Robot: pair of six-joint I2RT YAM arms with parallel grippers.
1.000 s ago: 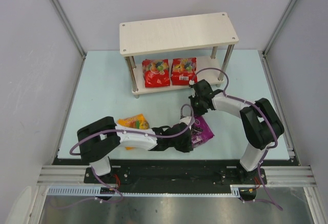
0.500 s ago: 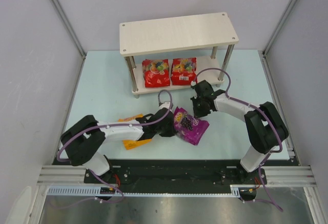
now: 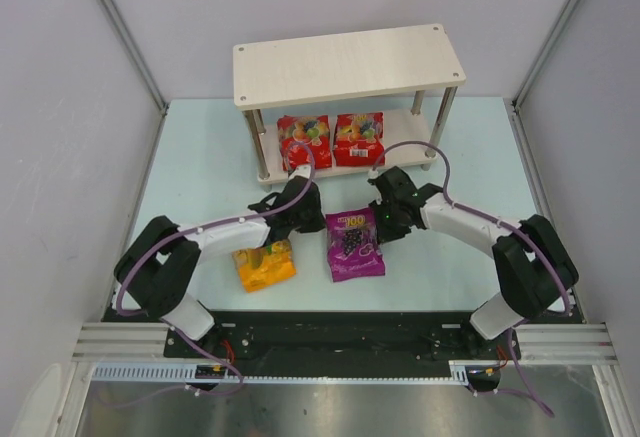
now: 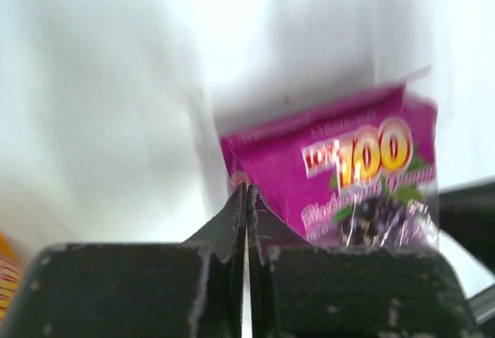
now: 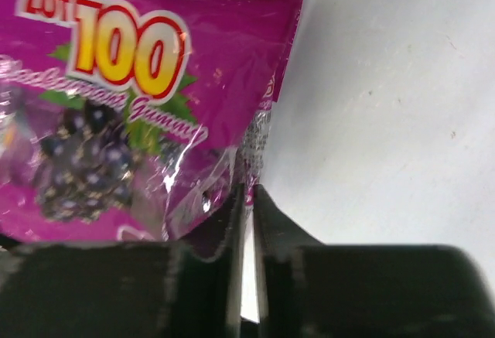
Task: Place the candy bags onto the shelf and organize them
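Between left gripper (image 3: 312, 219) and right gripper (image 3: 388, 225) | purple bag (image 3: 354, 245) flat | both closed

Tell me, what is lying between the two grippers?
The purple candy bag, flat on the table, lies between the left gripper and the right gripper. The top view shows it best.

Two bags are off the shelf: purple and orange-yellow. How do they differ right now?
The glossy purple plastic candy bag lies between the left gripper and right gripper, close to both tips; the glossy orange-yellow plastic candy bag lies apart from both, further left. The purple one sits almost square to the pale wooden two-tier shelf; the orange-yellow one is skewed. Both lie flat on the pale blue table.
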